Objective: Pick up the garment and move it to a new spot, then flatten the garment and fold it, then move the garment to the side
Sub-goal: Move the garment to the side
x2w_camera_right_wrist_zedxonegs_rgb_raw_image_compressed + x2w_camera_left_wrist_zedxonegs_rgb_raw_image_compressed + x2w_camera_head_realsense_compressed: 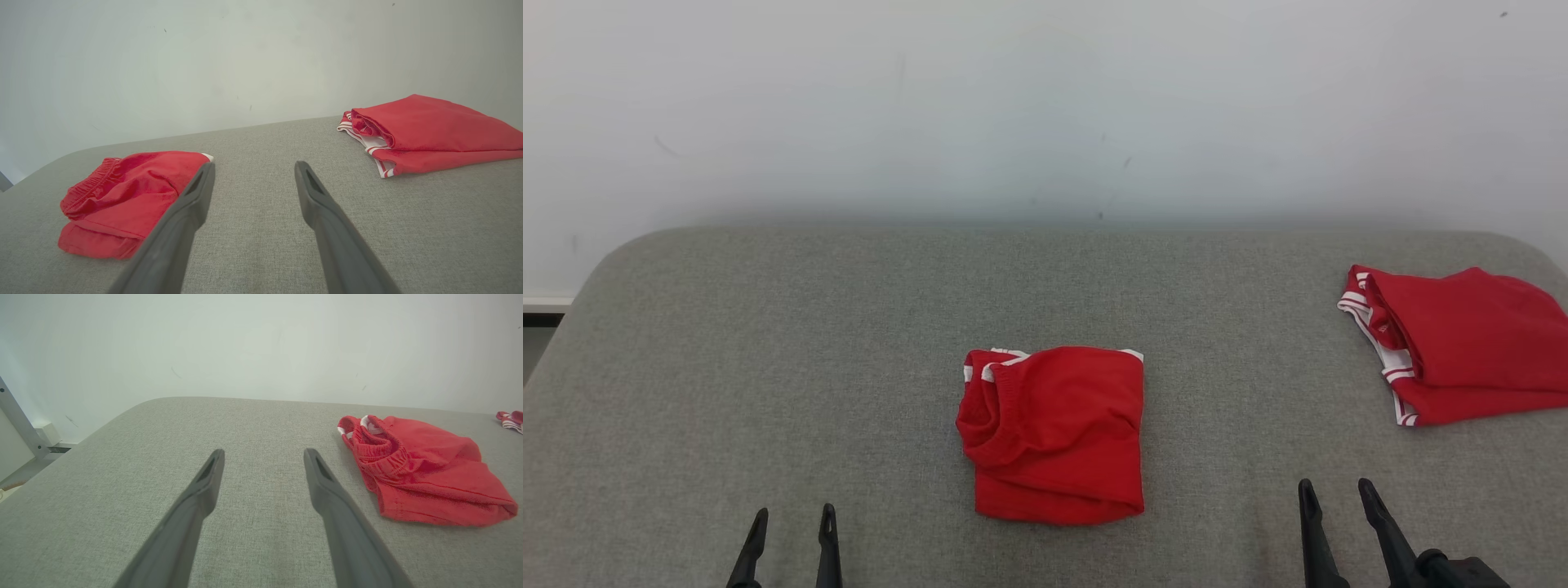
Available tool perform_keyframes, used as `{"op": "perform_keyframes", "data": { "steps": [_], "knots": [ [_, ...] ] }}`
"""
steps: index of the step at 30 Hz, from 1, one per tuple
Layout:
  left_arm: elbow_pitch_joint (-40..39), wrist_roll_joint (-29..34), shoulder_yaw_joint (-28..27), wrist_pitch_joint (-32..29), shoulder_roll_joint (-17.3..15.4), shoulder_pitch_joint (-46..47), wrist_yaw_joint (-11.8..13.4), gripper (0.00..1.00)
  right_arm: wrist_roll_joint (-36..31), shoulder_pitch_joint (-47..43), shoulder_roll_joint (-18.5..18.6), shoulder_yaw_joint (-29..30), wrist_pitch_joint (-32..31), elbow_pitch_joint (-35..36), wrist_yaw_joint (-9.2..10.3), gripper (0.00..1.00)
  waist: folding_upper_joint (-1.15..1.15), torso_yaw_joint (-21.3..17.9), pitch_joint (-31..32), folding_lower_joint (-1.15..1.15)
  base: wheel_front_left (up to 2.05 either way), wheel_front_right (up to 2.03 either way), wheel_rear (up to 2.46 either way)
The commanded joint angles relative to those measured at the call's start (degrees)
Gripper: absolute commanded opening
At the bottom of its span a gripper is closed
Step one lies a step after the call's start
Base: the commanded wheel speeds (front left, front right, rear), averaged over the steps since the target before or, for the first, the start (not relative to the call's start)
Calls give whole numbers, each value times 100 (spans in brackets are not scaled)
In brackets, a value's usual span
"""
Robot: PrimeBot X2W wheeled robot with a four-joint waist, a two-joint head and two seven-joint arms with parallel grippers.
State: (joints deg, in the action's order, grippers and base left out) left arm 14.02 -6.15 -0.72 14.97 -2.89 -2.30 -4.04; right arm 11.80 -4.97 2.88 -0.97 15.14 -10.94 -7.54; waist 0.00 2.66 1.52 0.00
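At the bottom edge of the head view, the left gripper (pixel 795 510) shows at lower left and the right gripper (pixel 1335 483) at lower right. Both have their fingers pointing up the frame, spread wide and holding nothing, seen against the bare grey surface (pixel 768 367); they do not touch it. In the left wrist view the two dark fingers (pixel 204 486) rise from the bottom with a broad gap of grey cloth between them. The right wrist view shows a like spread, its left finger crossing in front of the garment's edge. Beyond the grippers, in the lower centre of the head view, lies the garment (pixel 1058 433): red shorts folded into a compact near-square, flat on the surface and well apart from both grippers. Its gathered waistband (pixel 988 408) curls along the left side, and slips of white trim peek out at the top corners. The left wrist view has it at centre right, the right wrist view at lower left. Farther off, at the right edge of the head view, a second garment (pixel 1462 343) lies folded, also red, with white striped trim along its left edge; it is well apart from the first and runs past the frame's edge. Behind the surface's rounded far edge a pale wall (pixel 1045 106) takes the upper part of the frame, with a few small dark marks.
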Motion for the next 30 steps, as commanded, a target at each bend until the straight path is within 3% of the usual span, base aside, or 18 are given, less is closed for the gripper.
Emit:
{"op": "perform_keyframes", "data": {
  "steps": [1, 24, 30],
  "knots": [
    [9, -9, -9, 17, 2, -33, 11, 100, -21, -69, 1, -6, 6, -16, 16, 100, 0, 0, 0, 0, 0, 0, 0],
    [14, -15, -17, 17, 1, -26, 17, 100, -11, -70, 1, 5, 6, 18, 16, 100, 0, 9, -24, 0, 0, 0, 0],
    [36, -63, 38, 17, 1, 84, -15, 100, 280, 430, 2, -263, 7, -282, 16, 100, 0, 152, -88, 0, 0, 0, 0]
  ]
}}
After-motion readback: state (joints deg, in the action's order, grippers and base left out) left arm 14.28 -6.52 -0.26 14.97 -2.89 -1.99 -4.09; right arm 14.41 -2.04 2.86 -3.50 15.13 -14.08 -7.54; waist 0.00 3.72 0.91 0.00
